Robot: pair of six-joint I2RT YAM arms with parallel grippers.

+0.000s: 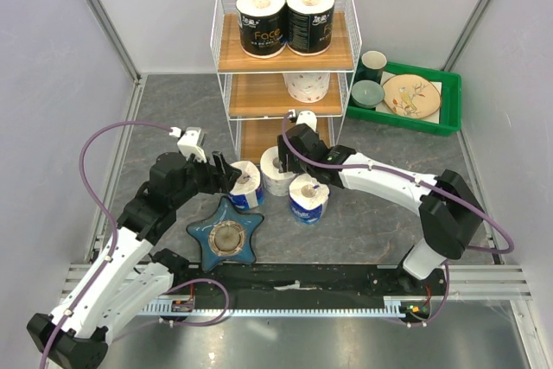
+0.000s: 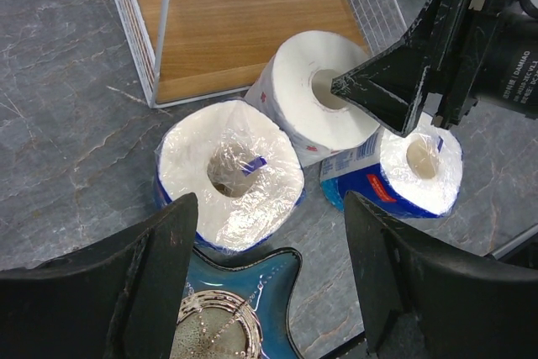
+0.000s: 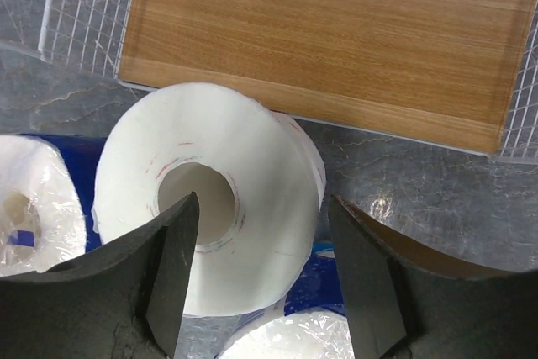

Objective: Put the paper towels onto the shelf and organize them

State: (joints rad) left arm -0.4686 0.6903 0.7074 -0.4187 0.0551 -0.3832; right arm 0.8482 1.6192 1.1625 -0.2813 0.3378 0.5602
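Nearest the right wrist lens, the right gripper (image 3: 262, 208) stood moderately open and held nothing. One finger was above the core of the white-wrapped roll (image 3: 252, 132), the other outside its wall at 3 o'clock. That roll stood on end on the table, long axis vertical, core mouth up, at 6 o'clock of the shelf (image 1: 341, 51). The first blue-white roll (image 1: 246, 183) touched it at 8 o'clock, the second blue-white roll (image 1: 308, 199) at 4. The left gripper (image 2: 271, 208) hung open over the first, empty. We judged pickup in hand. Next: lower one finger into the core, pinch the wall, lift to the middle tier beside the matching white roll (image 1: 307, 85).
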